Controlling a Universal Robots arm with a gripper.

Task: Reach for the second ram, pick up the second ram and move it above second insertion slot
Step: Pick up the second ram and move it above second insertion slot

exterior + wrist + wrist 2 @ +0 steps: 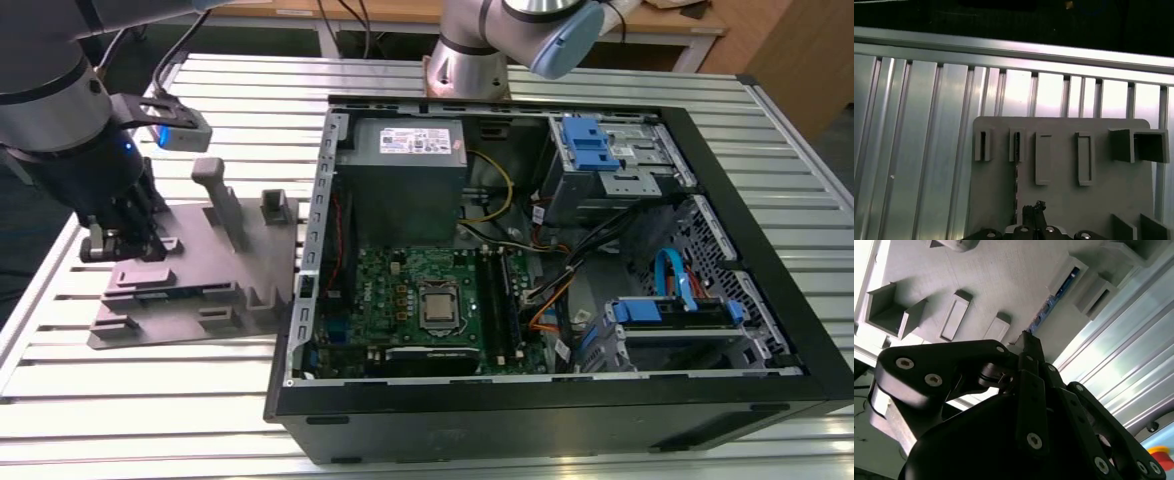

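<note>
The second ram stands on its long edge in a groove of the grey fixture plate; it is a thin dark bluish strip, also seen edge-on in the first wrist view. My gripper hangs low over the plate at the exterior view's left. Its fingertips are pressed together with nothing between them, partway along the stick's length and slightly to one side of it. The memory slots lie beside the processor socket on the motherboard inside the open computer case.
Grey posts and blocks rise from the fixture plate close to the gripper. The ribbed aluminium table carries the plate and the case. Another arm's base stands behind the case. Cables and blue drive brackets crowd the case's right half.
</note>
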